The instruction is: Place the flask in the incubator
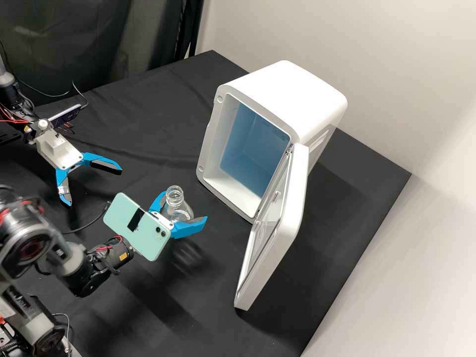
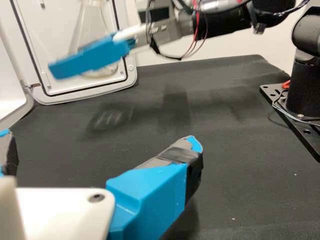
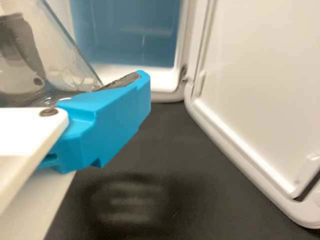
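The flask (image 1: 175,198) is pinched between the blue fingers of the right gripper (image 1: 176,214), one finger on either side of its clear body. It is held upright, mouth open to the top, with no cap to be seen. It is lifted off the black bench (image 1: 148,114), and a blurred shadow is thrown on the surface beneath. Whether any liquid lies inside cannot be told through the glass.

The flask is placed just in front of the incubator (image 1: 302,94), near its opening but outside it. The white box stands upright with its mouth turned towards the arms, and its pale blue chamber (image 1: 253,144) is laid open to view, walls and floor. The door (image 1: 277,223) is swung wide and hangs down at the near side of the box, its lower edge resting on the bench.

Off to the far left, well apart from the flask, the left gripper (image 1: 93,185) is held above the bench with its fingers spread wide. A mint-green phone (image 1: 138,225) is carried on the right wrist.
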{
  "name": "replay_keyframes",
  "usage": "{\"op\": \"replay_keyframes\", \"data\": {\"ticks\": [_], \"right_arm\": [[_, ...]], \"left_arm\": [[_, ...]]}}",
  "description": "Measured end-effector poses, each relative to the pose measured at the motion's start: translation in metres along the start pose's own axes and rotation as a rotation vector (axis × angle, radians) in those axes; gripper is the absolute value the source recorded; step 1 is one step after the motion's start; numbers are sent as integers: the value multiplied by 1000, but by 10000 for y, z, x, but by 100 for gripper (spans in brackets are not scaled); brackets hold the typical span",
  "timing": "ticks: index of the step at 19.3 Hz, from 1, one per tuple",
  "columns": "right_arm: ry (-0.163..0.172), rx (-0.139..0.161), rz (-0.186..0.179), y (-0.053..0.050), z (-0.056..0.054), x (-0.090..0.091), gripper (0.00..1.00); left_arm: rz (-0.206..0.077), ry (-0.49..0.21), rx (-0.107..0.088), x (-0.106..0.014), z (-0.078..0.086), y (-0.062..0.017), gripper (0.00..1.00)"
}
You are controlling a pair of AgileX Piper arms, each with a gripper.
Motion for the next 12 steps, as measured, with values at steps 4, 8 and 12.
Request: {"op": "replay_keyframes", "data": {"ticks": [4, 8, 12], "right_arm": [[59, 36, 103, 214, -53, -133, 0], [68, 30, 120, 250, -61, -151, 0], [74, 31, 105, 224, -72, -143, 0]], "left_arm": [[-2, -11, 2, 9, 24, -2, 100], [-1, -14, 4, 9, 34, 0, 100], [-5, -23, 4, 3, 62, -9, 100]]}}
